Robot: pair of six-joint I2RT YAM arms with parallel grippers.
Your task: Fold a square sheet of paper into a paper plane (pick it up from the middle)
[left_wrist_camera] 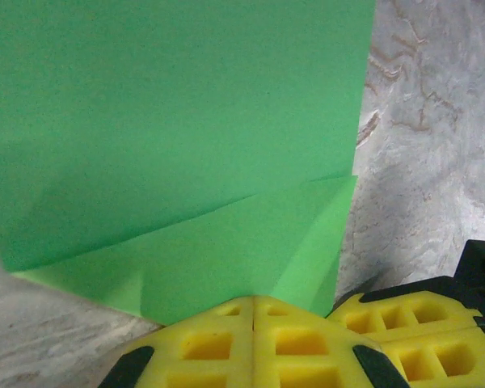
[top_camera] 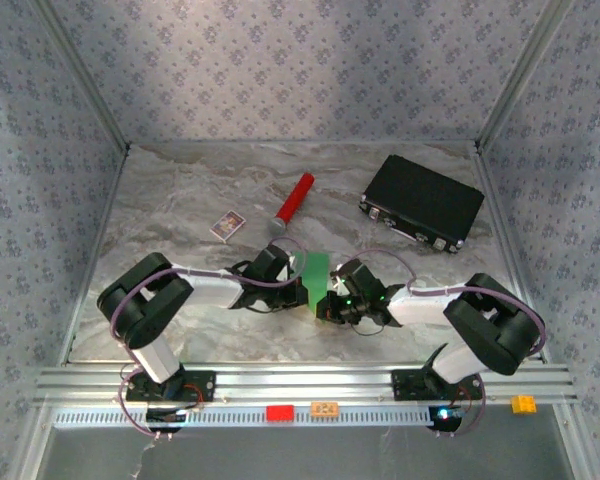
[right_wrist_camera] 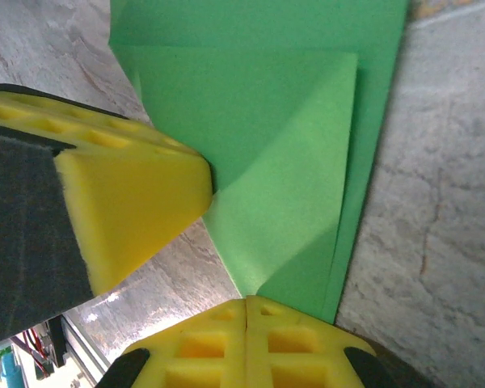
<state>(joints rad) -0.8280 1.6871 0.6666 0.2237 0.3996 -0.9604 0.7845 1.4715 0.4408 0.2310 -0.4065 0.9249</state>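
Where the two arms meet, the thin bright green sheet of paper (top_camera: 316, 278), partly folded, lies flat on the grey marbled surface (top_camera: 180, 200). The left tool (left_wrist_camera: 253, 303) and the right tool (right_wrist_camera: 246, 301) both have their jaws together, each touching the folded part of the paper.

I work in a robot lab's test booth, not a home. My left arm (top_camera: 150, 300) and right arm (top_camera: 490, 325) are bolted to an aluminium rail (top_camera: 310, 380) at the near edge of a marble-patterned table (top_camera: 180, 190). Walls (top_camera: 280, 70) papered in a grey floral print box it in on three sides, joined by metal corner posts (top_camera: 85, 80). Purple cables (top_camera: 215, 272) loop along my arms, and my left gripper (left_wrist_camera: 253, 311) has moulded yellow lattice fingers.
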